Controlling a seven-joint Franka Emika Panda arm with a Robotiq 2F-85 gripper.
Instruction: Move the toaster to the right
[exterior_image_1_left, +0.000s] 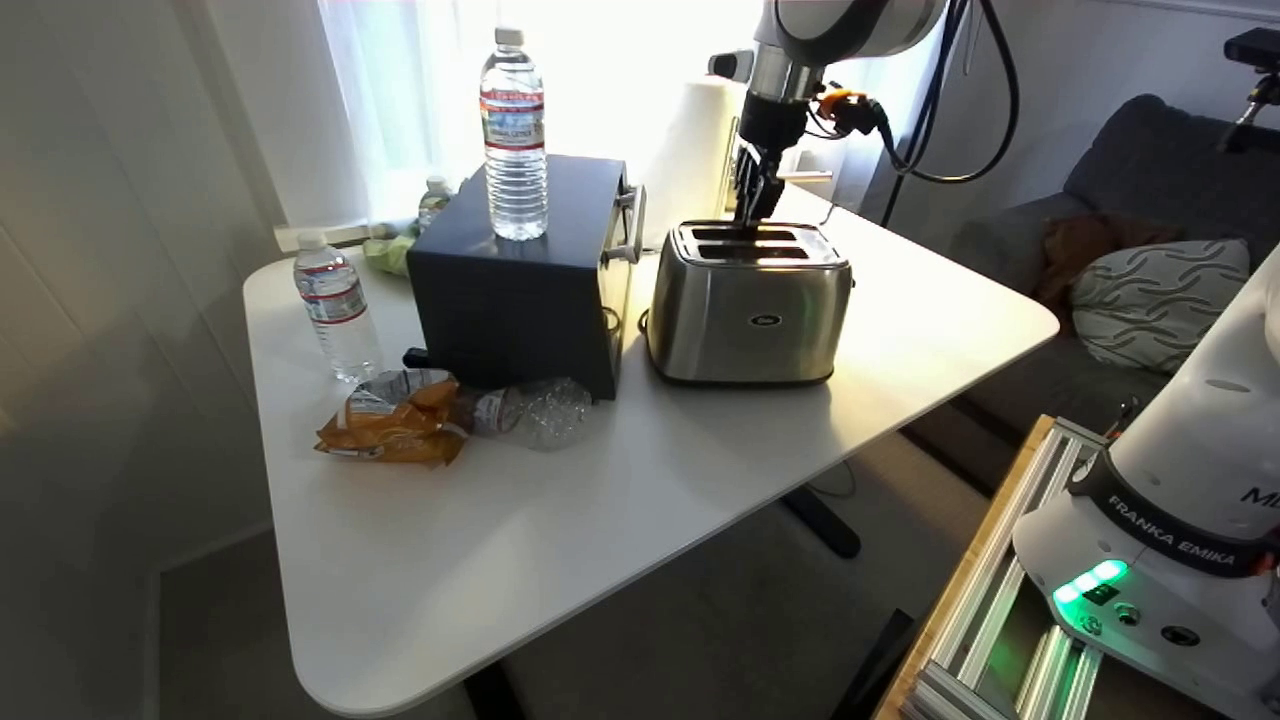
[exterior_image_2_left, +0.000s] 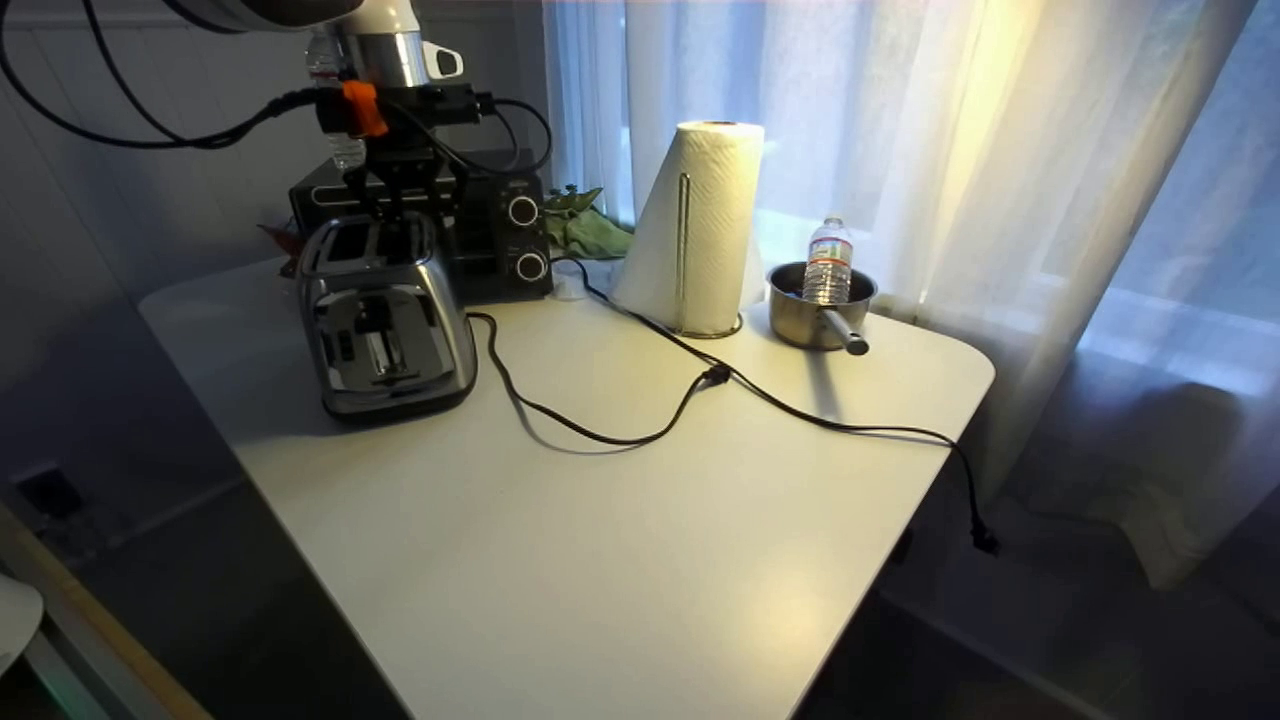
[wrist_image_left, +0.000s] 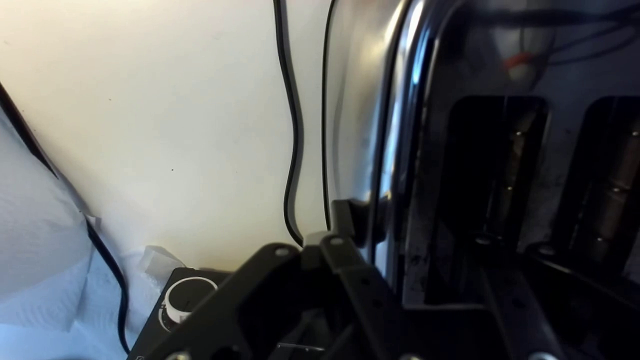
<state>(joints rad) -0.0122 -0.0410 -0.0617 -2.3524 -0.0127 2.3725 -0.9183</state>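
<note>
I have the arm (exterior_image_1_left: 785, 75) above the toaster (exterior_image_1_left: 750, 320), which stands upright on the white counter (exterior_image_1_left: 560, 540). In the wrist view the jaws are apart, with one long wall of the toaster between them: one jaw is outside, near the side face, and the other is in the dark at a slot (wrist_image_left: 480, 165). Whether they squeeze the wall or only stand around it, I cannot tell. In an exterior view the toaster is just at the right of the black box (exterior_image_1_left: 500, 310), and a strip of the counter shows between the two. On top of this box stands a bottle (exterior_image_1_left: 515, 160); a second bottle (exterior_image_1_left: 335, 310) stands at its left, and in front of it an orange bag (exterior_image_1_left: 400, 420) lies beside a crumpled bottle (exterior_image_1_left: 545, 412). In an exterior view a cord (exterior_image_2_left: 600, 440) comes from behind the toaster and lies in a curve until its plug (exterior_image_2_left: 717, 374), where another cord (exterior_image_2_left: 860, 429) passes and goes over the edge. Farther back, the paper roll (exterior_image_2_left: 720, 230) stands between the box and a pot (exterior_image_2_left: 800, 320), which holds a third bottle (exterior_image_2_left: 828, 265).
</note>
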